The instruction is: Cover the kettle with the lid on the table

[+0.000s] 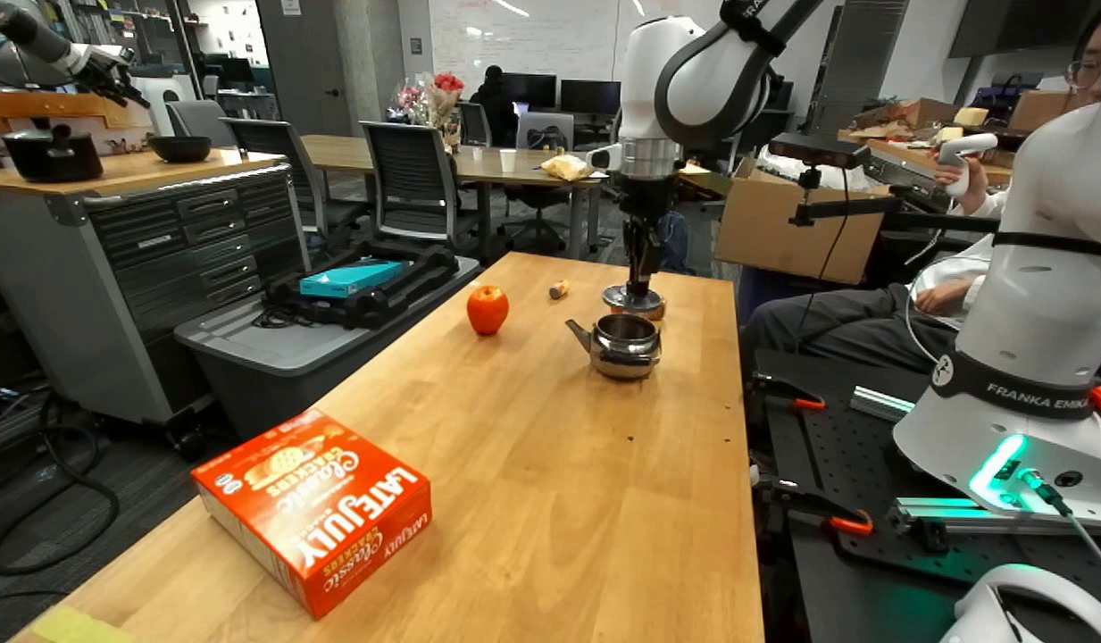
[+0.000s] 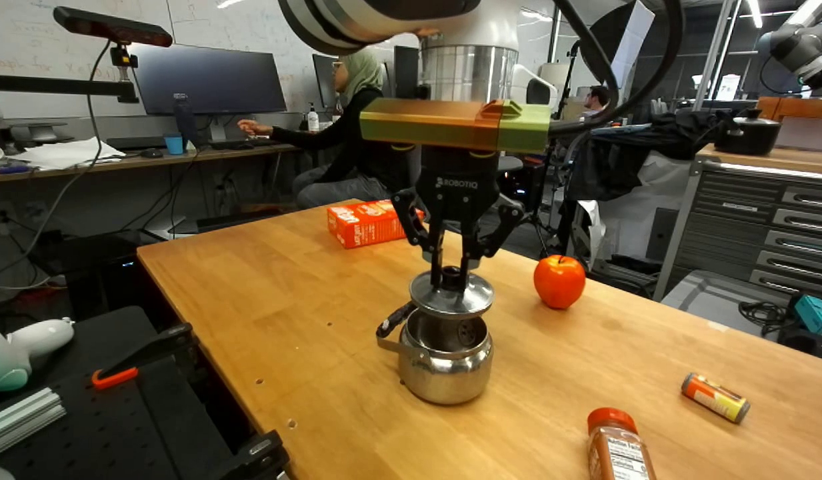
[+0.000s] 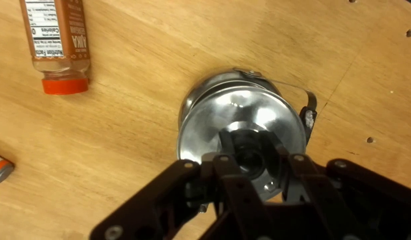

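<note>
Your gripper (image 2: 452, 283) is closed about the dark knob (image 2: 451, 272) of the lid (image 2: 451, 307); the hold looks sound. The lid hangs roughly level above the kettle (image 2: 444, 377), apparently clear of it. The kettle stands upright on the table (image 1: 550, 500), nearer the long edge beside the robot's base (image 1: 988, 424) than the opposite one.

Step in hand, as judged: centring and lowering. In the wrist view a crescent of the kettle shows past the lid toward the bottle (image 3: 58, 40); camera slant may account for it, so you should verify in both exterior views before descending. Lower straight and slowly, and release only when the lid seats all round. The handle (image 3: 310, 116) is folded aside but lies close to the lid's outline; do not catch it.

Containers: the kettle shows bare inner wall and spout holes (image 2: 465, 332), bottom hidden; contents undetermined. The bottle lies on its side between the kettle and a short edge, capped, apparently holding brown seasoning. The box (image 1: 313, 509), near a corner of the opposite end, away from the base, appears closed; contents unseen. Beyond the table, the pot (image 1: 54, 156) is lidded; you cannot see into the bowl (image 1: 179, 149).
</note>
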